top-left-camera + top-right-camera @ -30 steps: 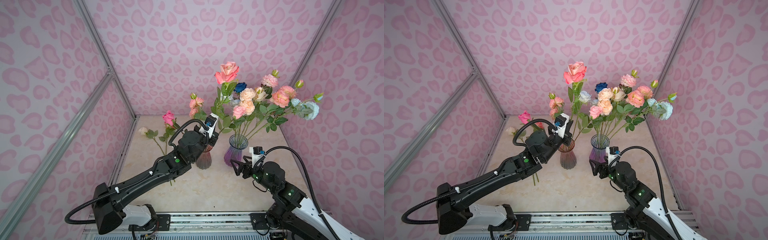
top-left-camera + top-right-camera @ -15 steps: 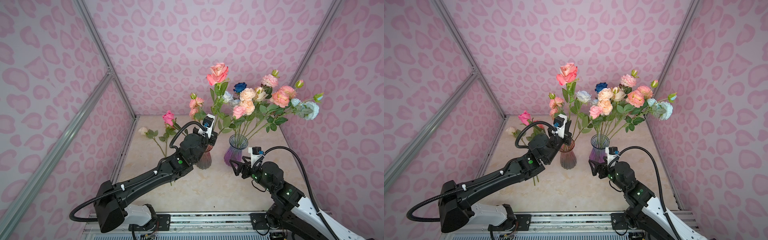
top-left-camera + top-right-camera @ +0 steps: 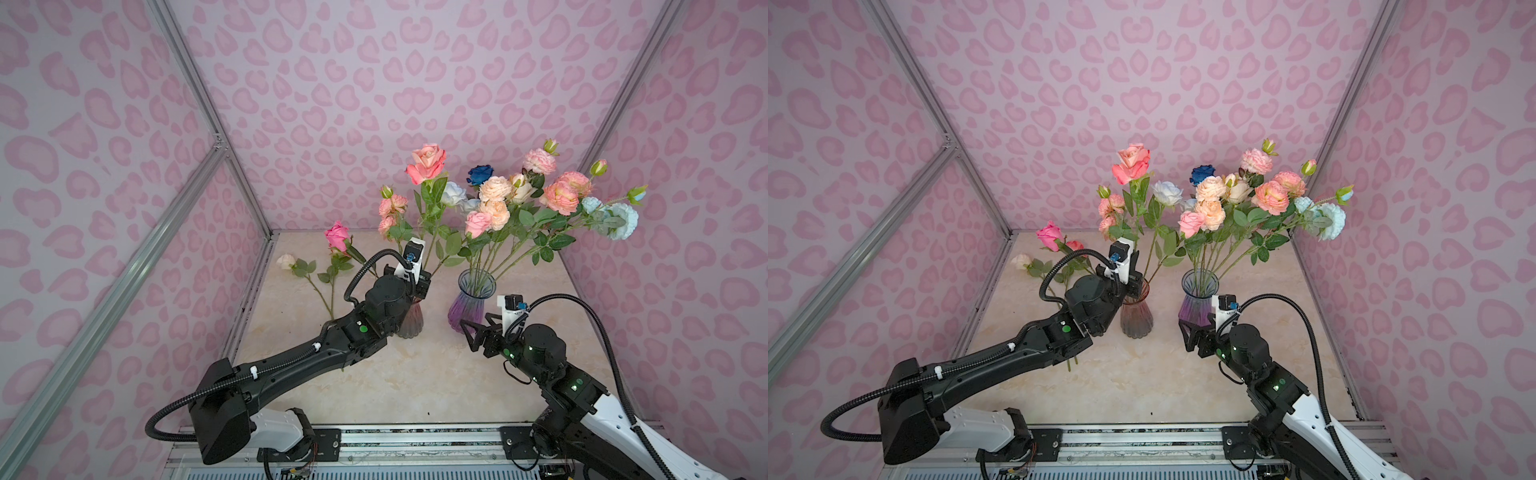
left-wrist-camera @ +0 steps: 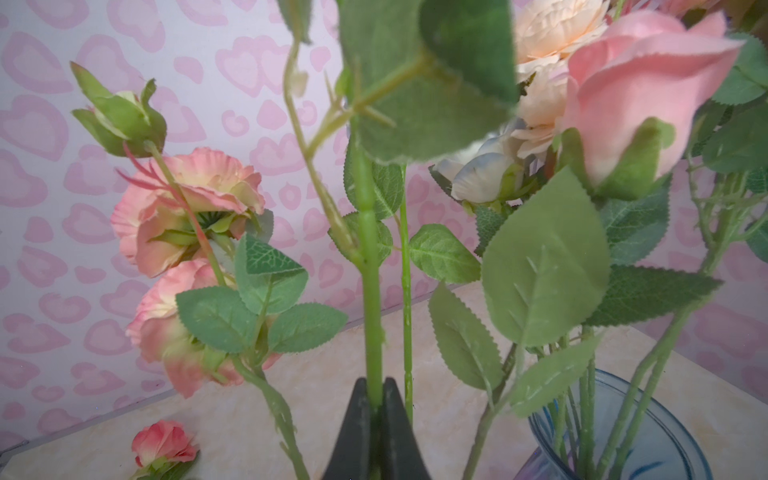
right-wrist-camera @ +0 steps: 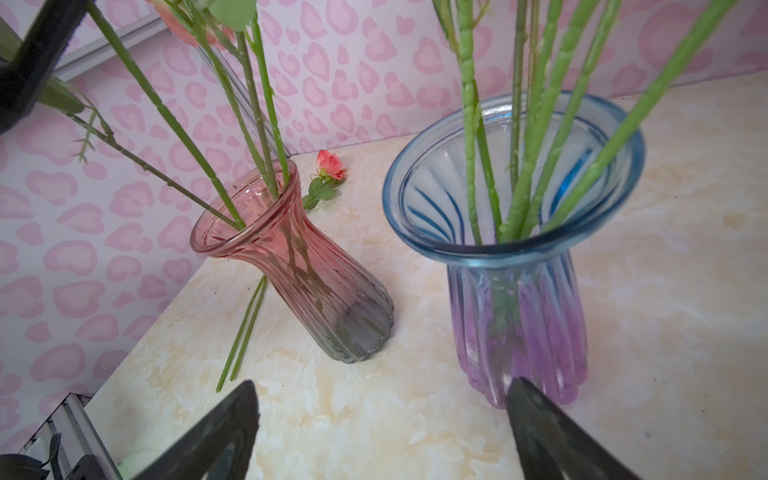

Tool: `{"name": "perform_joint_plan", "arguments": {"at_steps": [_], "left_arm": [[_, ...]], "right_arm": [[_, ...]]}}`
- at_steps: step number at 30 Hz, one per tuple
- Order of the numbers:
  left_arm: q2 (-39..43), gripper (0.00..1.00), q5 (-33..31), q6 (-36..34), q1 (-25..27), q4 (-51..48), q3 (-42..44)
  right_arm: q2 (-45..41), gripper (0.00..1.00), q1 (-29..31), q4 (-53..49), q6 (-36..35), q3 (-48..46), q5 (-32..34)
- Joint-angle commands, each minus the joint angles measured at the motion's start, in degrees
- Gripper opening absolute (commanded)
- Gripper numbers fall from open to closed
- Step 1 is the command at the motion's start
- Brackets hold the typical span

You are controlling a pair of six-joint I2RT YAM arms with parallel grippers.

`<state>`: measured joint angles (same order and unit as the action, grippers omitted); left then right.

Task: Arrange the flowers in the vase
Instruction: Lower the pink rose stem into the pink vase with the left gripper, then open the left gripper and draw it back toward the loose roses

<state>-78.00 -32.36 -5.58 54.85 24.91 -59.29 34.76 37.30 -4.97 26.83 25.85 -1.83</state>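
Note:
My left gripper (image 4: 376, 386) is shut on the thick green stem of a tall coral-pink rose (image 3: 426, 163) (image 3: 1131, 161). It holds the stem just above the pink glass vase (image 3: 409, 324) (image 3: 1134, 316) (image 5: 291, 266), and the stem's lower part slants into the vase mouth beside other stems. The blue-and-purple vase (image 3: 469, 307) (image 3: 1198, 303) (image 5: 515, 316) holds a wide bunch of flowers (image 3: 540, 195). My right gripper (image 5: 382, 386) (image 3: 476, 328) stands open and empty well above the table in front of that vase. A pink rose (image 3: 337, 236) and a cream rose (image 3: 286, 261) lie on the table.
A small red bud (image 5: 331, 160) (image 4: 164, 442) lies on the marble tabletop (image 3: 415, 374) behind the pink vase. Pink patterned walls close in on three sides, with a metal frame post (image 3: 208, 104) on the left. The loose roses' stems run under the left arm.
The left gripper has shifted left and down with the coral-pink rose, so its bloom stands lower and further left. The right arm has not moved.

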Motion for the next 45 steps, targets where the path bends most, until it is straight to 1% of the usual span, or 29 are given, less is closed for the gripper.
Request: {"name": "perform_joint_plan", "arguments": {"at_steps": [1,10,26,28,29,32,35,36,37,39,40,42,43,45], "left_arm": [[0.5,0.03,-1.5,0.8,-0.1,1.6,0.7],[1.6,0.03,-2.0,2.7,0.0,0.3,2.8],[1.3,0.03,-3.6,5.1,0.0,-2.4,4.5],[1.4,0.07,-3.5,5.3,0.0,-2.4,4.9],[1.4,0.11,-3.4,5.4,0.0,-2.5,4.8],[1.7,0.28,-1.8,5.6,0.0,-3.9,4.0],[2.4,0.49,0.6,4.9,0.1,-5.4,2.6],[2.8,0.54,0.9,4.7,0.2,-6.3,1.9],[3.5,0.57,1.5,4.9,0.3,-7.6,1.1],[5.2,0.59,3.8,5.3,0.6,-9.6,0.4],[6.3,0.62,5.2,5.4,0.9,-11.0,0.1],[8.5,0.64,6.5,5.1,2.1,-13.6,-0.6],[9.9,0.64,7.7,4.5,3.2,-16.8,-1.1],[11.8,0.66,8.2,3.5,5.0,-22.1,-3.0]], "right_arm": [[0.2,0.94,-0.3,2.3,0.0,-0.4,-0.6],[0.8,0.94,-0.4,2.1,0.1,0.2,-1.0],[1.0,0.94,-0.3,2.2,0.2,0.1,-1.2],[1.3,0.94,-0.3,2.1,0.2,0.4,-1.6],[1.3,0.94,-0.4,2.3,0.2,0.3,-1.6],[1.2,0.94,-0.3,2.1,0.2,0.2,-1.3],[0.9,0.94,-0.4,1.8,0.2,0.2,-0.9],[0.8,0.94,-0.3,1.7,0.2,0.3,-0.9],[0.8,0.94,-0.4,1.7,0.2,0.3,-0.8],[0.9,0.94,-0.3,1.7,0.2,0.4,-0.7],[1.0,0.94,-0.3,1.8,0.2,0.4,-0.7],[1.3,0.94,-0.3,1.9,0.0,0.6,-0.7],[1.5,0.94,-0.4,1.8,-0.1,0.8,-0.6],[2.0,0.94,-0.4,1.3,-0.3,1.4,-0.7]]}}
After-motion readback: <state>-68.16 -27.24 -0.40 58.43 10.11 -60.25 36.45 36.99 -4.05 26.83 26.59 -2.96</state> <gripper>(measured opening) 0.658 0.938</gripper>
